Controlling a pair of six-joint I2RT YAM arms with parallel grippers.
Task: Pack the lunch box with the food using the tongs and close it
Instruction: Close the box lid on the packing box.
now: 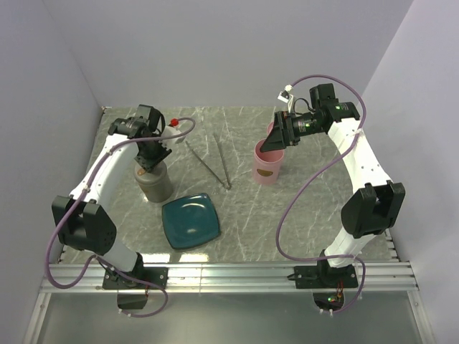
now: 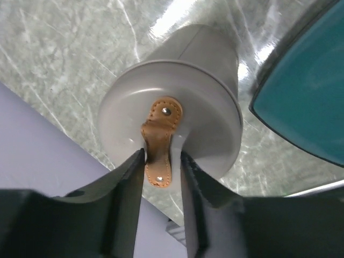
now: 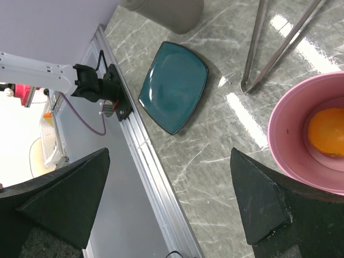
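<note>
A grey canister stands at the left, and its round lid carries a tan leather strap. My left gripper hangs straight over the lid with its jaws slightly apart on either side of the strap, not pinching it. The pink open-topped lunch box stands right of centre with the orange food inside it. Well above its rim my right gripper is wide open and empty. The silver tongs lie on the table between the two containers.
A teal square plate lies bare in front of the canister. An aluminium rail runs along the table's near edge. Lilac walls close in the back and both sides.
</note>
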